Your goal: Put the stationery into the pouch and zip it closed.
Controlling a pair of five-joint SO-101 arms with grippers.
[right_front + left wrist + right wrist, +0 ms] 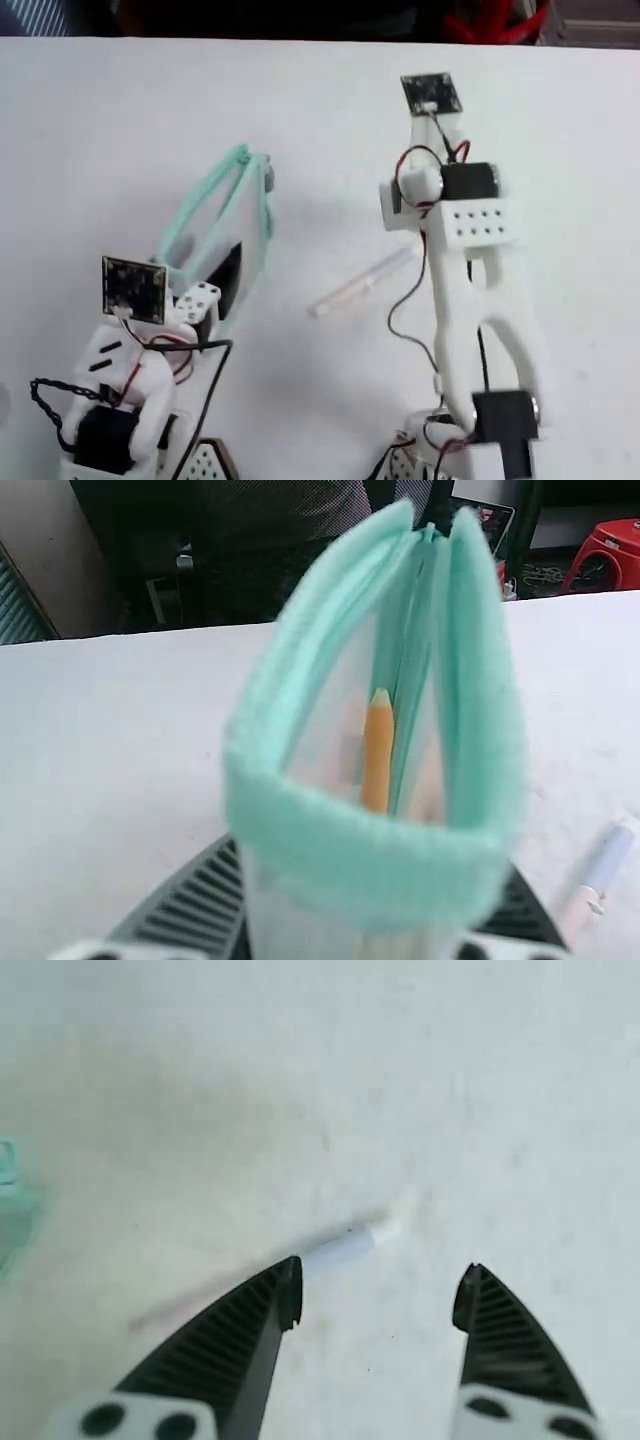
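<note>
Your left gripper [367, 860] is clamped on the pouch [470, 680]. Its dark ribbed fingers [190, 910] press on either side of the near end, and the pouch stands on the white table [120, 130] with its mouth spread wide. The pouch is soft, with a fuzzy mint-green rim and translucent walls, and it tapers to a point at its far end. An orange pencil [378, 750] stands inside, tip up. The near rim hides its lower part.

Your right gripper [381, 1270] hangs over the table, well apart from the pouch, with its black ribbed fingers spread and nothing between them. A pale, slim pen [340, 1250] lies on the table just off the fingertips. One finger cuts off part of its barrel, and its far end fades into the tabletop. From above, the pen [365, 283] lies slantwise between the pouch and the right arm, touching neither.

From above, the left arm's white housing and camera board [132, 288] cover the pouch's near end. A small grey piece [268, 178] sits at the pouch's far tip, too blurred to identify. You cannot make out the zip teeth or the slider.

A red stool [605, 555] stands beyond the table's far edge, behind the pouch. Loose red and black wires [405, 300] run along the right arm beside the pen.
</note>
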